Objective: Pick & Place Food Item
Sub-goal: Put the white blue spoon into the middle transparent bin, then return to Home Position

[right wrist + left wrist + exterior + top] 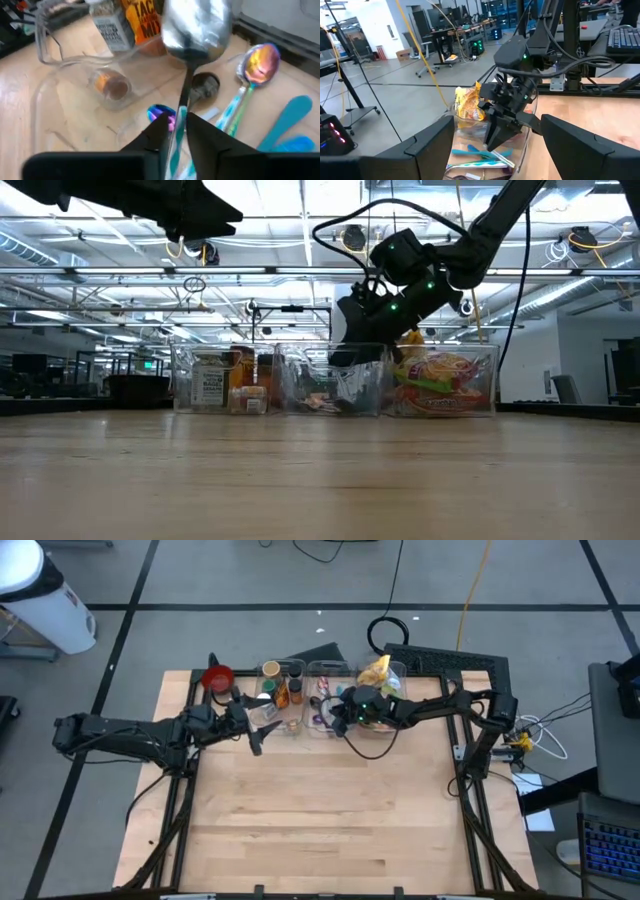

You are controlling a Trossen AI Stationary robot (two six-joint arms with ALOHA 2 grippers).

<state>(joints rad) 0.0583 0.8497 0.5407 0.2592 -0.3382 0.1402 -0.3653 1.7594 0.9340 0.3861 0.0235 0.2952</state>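
Fingers of the right gripper (176, 131) are pinching the thin handle of a shiny metal spoon (196, 31) over the middle clear plastic bin (326, 671); left gripper (252, 727) is hovering open beside.

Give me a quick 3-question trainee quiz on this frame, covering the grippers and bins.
1. True or false: the left gripper holds a jar.
2. Which bin is the right gripper in? A: the spice jar one. B: the utensil bin. C: the snack bag one.
3. Fill in: the right gripper pinches a silver ____ by its handle.
Key: 1 false, it is open and empty; 2 B; 3 spoon.
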